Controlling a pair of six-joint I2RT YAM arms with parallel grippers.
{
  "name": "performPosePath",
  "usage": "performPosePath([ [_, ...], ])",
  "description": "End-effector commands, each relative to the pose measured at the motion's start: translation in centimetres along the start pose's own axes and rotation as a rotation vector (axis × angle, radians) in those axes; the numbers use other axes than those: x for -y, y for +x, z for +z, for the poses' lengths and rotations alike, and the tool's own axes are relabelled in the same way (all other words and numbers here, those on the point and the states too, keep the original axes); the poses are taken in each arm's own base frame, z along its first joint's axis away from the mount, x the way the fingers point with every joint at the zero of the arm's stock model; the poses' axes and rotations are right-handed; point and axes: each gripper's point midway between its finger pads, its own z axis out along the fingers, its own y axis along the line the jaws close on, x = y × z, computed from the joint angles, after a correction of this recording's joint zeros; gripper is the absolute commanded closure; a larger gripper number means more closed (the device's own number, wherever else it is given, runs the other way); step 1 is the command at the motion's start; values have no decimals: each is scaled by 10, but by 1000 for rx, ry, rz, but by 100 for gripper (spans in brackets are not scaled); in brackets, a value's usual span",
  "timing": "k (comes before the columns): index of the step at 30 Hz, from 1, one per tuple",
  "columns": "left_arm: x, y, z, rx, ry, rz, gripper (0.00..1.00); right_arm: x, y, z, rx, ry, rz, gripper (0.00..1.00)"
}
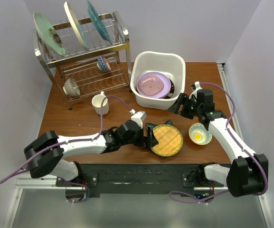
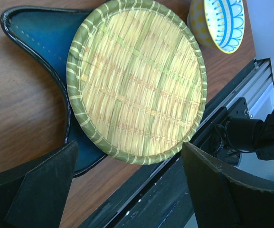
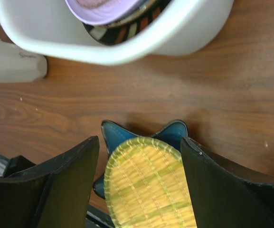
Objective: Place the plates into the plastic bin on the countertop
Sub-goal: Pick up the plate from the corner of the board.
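**A:** Which plate is next, and where does it lie?

**B:** I'd say the woven plate (image 1: pixel 167 140), near the front edge of the counter (image 1: pixel 70 124). It rests on the star plate (image 1: pixel 150 127), whose blue points stick out from under it on the far and left sides.

**A:** Which arm is closer?

**B:** The left. The left end effector (image 1: pixel 148 136) is right at the plate's left rim and points toward it. In the left wrist view the plate lies straight ahead, with its near edge reaching in between the two fingers. I can't tell whether a finger is touching the rim.

**A:** Does the plate have a long axis to line up with?

**B:** No, it's round, so any approach across the rim should do. Only the star plate underneath has a direction.

**A:** How do the jaws stand?

**B:** The left is spread wide and holds nothing. The right end effector (image 1: pixel 179 105) is also open and empty. It hangs between the bin (image 1: pixel 158 59) and the woven plate and looks down on both.

**A:** And where does the plate go?

**B:** Into the bin, behind the woven plate at the back of the counter. A lavender plate (image 1: pixel 152 84) is already lying inside it. The bowl (image 1: pixel 200 134) just right of the woven plate looks like the one thing that could get knocked.
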Motion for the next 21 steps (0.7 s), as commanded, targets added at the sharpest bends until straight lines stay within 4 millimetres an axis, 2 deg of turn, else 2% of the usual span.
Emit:
performPosePath([
  [1,21,-9,5,26,57,-32,6,9,14,-10,-11,18,-26,27],
  [10,21,4,18,-28,58,-37,6,32,52,-12,-80,64,-17,28],
  [18,21,6,30,-47,48,-33,6,47,75,-21,-118,109,-30,28],
  [21,21,7,31,-52,47,-33,6,55,89,-24,-157,127,-26,28],
])
